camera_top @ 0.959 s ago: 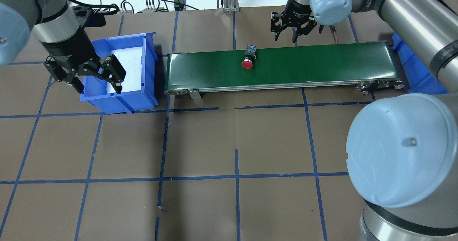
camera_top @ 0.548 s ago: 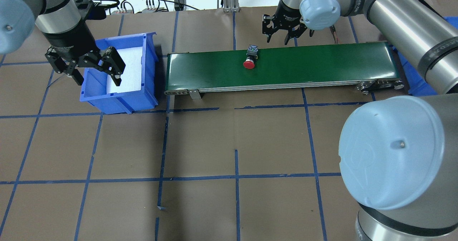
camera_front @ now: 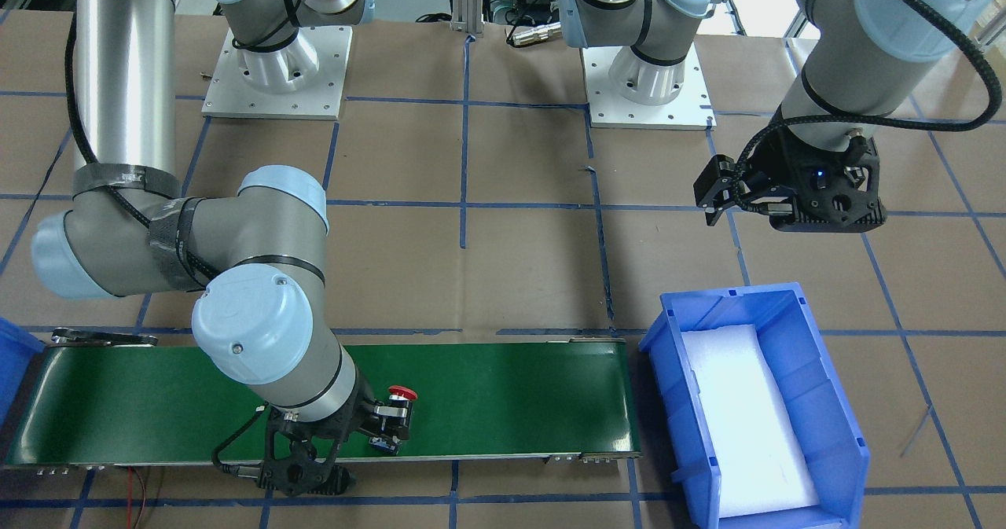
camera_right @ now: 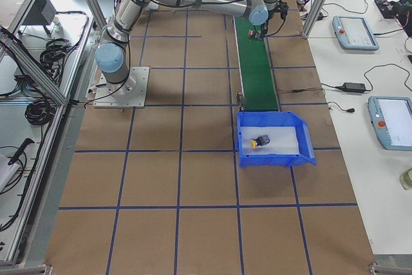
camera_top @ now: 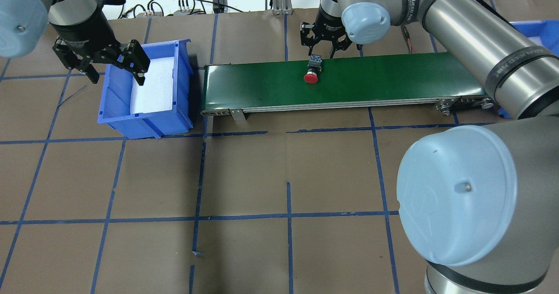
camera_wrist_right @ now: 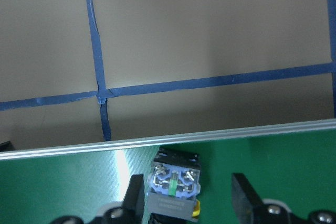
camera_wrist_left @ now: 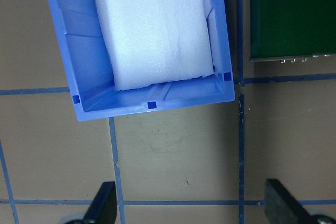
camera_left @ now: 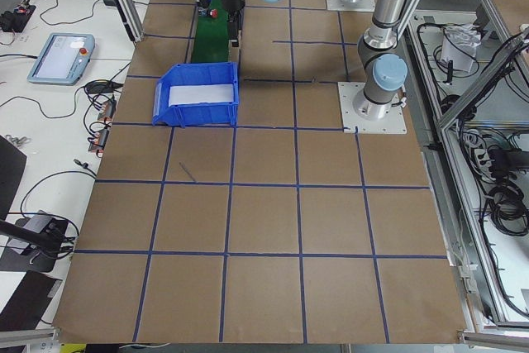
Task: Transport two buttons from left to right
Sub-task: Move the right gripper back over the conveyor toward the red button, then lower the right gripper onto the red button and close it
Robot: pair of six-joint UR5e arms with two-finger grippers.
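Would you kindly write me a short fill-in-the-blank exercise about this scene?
1. The red mushroom-capped push button lies on the long ____ conveyor belt.
2. The right gripper, poised at that button, has its jaws ____.
3. The blue plastic bin is lined with ____ foam.

Missing words: green; open; white.

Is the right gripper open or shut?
Open. The right gripper has its fingers spread wider than the button between them, in the wrist view.
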